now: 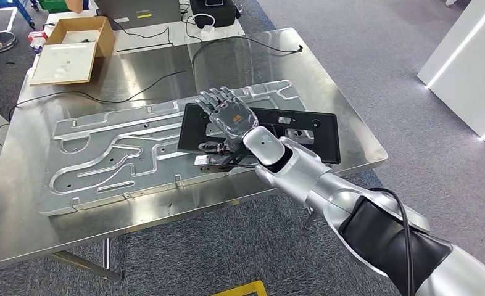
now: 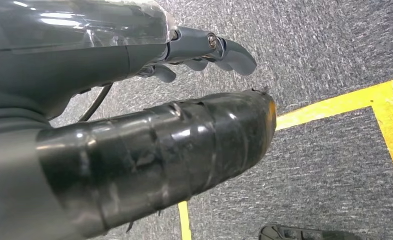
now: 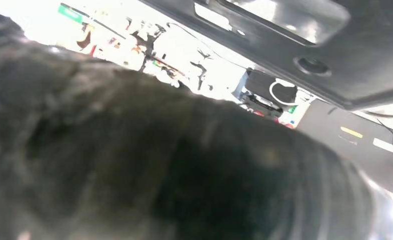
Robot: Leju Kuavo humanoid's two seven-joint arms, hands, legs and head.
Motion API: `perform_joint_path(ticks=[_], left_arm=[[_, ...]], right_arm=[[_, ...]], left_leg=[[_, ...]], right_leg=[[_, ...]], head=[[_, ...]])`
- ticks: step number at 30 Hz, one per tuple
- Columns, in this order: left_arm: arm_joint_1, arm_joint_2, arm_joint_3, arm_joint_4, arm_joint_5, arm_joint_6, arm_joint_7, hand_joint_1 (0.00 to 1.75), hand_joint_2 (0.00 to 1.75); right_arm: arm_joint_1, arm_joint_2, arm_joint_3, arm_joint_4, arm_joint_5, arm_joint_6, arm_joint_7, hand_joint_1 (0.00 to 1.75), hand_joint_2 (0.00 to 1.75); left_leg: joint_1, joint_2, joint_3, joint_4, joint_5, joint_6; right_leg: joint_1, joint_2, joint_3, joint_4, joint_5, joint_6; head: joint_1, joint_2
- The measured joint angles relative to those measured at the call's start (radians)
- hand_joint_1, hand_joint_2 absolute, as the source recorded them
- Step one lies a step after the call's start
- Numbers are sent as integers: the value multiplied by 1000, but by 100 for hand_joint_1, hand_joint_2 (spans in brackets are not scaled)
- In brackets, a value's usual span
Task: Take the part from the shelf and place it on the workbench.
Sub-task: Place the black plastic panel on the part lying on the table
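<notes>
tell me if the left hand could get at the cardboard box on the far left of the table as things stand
Probably not. The left hand hangs low over the carpet by a yellow floor line, while the cardboard box sits at the far left corner of the table. The arm would need to rise and stretch far.

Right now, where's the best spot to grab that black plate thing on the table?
Probably its near long edge, coming from the robot's side. The black plate lies flat across the grooved metal panel, and the right hand is already moving above it; the thin rim at that near edge suits a pinch, thumb under, fingers on top.
</notes>
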State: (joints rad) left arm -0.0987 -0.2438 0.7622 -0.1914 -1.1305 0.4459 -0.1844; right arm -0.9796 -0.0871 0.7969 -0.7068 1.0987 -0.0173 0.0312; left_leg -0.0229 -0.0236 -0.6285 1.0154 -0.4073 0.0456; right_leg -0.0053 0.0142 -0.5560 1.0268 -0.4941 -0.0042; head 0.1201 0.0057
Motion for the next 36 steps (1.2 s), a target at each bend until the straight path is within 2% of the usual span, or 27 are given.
perform_joint_path(ticks=[22,36], left_arm=[[1,0,3,0,9,0,-14,0,0],[0,0,11,0,11,-3,-30,0,0]], right_arm=[[-1,23,31,-27,-19,-2,-16,0,0],[53,49,117,-141,-50,-23,-17,0,0]], left_leg=[[0,0,0,0,0,0],[0,0,0,0,0,0]], right_leg=[[0,0,0,0,0,0],[0,0,0,0,0,0]], head=[[0,0],[0,0]])
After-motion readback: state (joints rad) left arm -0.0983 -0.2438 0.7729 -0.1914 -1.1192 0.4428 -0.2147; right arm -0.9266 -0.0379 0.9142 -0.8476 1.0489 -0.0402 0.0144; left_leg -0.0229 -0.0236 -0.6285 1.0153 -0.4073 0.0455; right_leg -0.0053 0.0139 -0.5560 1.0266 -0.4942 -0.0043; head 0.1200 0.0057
